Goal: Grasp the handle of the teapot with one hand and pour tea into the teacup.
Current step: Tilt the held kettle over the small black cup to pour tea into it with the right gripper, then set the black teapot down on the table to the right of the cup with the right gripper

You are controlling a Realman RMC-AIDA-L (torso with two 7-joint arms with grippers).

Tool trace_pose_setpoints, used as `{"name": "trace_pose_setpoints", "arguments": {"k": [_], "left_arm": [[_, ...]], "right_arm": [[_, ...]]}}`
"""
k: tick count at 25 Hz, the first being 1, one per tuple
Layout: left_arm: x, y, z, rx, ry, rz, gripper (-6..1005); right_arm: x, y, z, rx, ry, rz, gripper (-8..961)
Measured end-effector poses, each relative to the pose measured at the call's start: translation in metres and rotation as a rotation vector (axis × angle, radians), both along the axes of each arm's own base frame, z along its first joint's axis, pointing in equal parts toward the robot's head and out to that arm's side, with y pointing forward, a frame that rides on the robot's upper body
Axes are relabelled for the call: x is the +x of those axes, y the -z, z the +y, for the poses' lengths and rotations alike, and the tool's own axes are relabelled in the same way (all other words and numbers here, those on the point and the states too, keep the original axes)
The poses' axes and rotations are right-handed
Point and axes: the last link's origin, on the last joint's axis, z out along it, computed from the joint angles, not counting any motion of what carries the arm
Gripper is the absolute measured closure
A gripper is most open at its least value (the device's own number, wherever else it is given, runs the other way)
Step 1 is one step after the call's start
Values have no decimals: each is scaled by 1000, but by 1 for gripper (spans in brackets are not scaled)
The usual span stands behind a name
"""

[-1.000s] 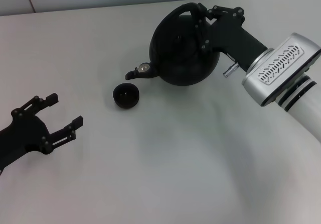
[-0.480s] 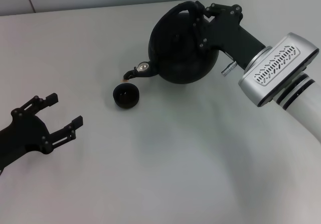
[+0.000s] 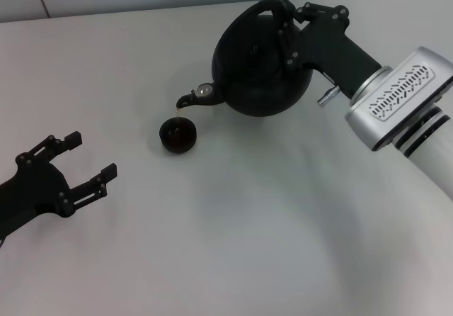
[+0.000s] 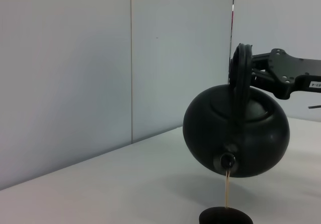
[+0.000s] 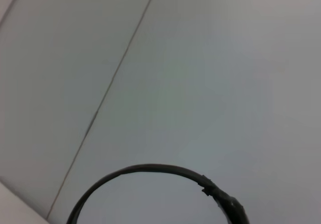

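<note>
One teapot (image 3: pixel 260 68) in right tool (image 3: pixel 289 20).

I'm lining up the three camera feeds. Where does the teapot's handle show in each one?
Head view: the handle arches over the teapot at upper centre, held by the right tool.
Left wrist view: handle edge-on above the pot, right of centre.
Right wrist view: handle a thin arc along the bottom edge.
Shared landmark: the handle itself.

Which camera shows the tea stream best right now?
Left wrist view: side-on, the tea falls from the teapot spout into the teacup. Head view shows only a faint glint at the spout; right wrist view shows just the handle.
</note>
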Motion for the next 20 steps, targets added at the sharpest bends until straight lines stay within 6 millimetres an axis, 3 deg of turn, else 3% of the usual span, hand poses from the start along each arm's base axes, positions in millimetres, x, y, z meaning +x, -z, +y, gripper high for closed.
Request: {"name": "trace_pose_setpoints", "arguments": {"k": [20], "left_arm": [[0, 0, 0, -1, 2, 0, 156]], "right_arm": [[10, -5, -3, -117, 119, 279, 873]]}}
